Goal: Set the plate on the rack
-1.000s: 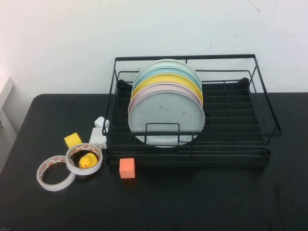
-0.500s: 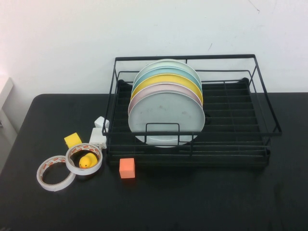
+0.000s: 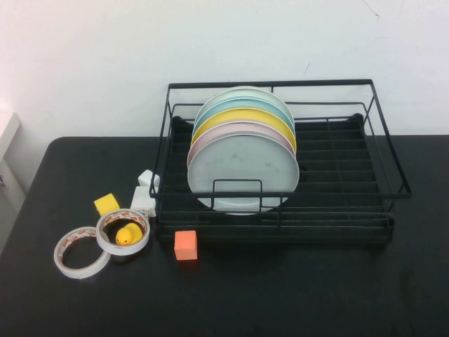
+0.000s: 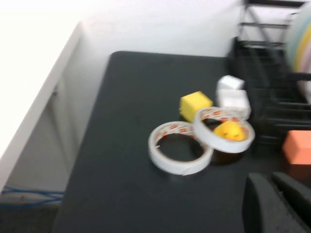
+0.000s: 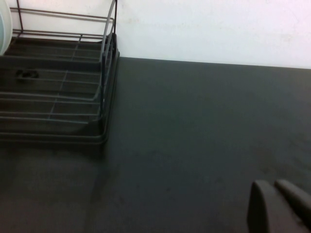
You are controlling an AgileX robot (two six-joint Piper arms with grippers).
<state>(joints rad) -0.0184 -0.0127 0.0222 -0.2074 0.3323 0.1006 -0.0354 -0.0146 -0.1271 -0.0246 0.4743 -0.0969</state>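
Note:
The pale grey plate (image 3: pixel 242 172) stands upright in the left part of the black wire rack (image 3: pixel 337 210), at the front of a row of plates. Behind it stand a pale pink plate (image 3: pixel 210 133), a yellow plate (image 3: pixel 242 116) and paler ones. Neither arm shows in the high view. My left gripper (image 4: pixel 272 180) is shut and empty, above the table near the tape rolls, left of the rack (image 4: pixel 257 63). My right gripper (image 5: pixel 274 187) is shut and empty, over bare table to the right of the rack (image 5: pixel 58 97).
Left of the rack lie two tape rolls (image 3: pixel 81 253), one ringing a yellow duck (image 3: pixel 128 234), a yellow cube (image 3: pixel 106 204) and white blocks (image 3: pixel 144 196). An orange cube (image 3: pixel 185 245) sits in front of the rack. The rack's right half holds no plates.

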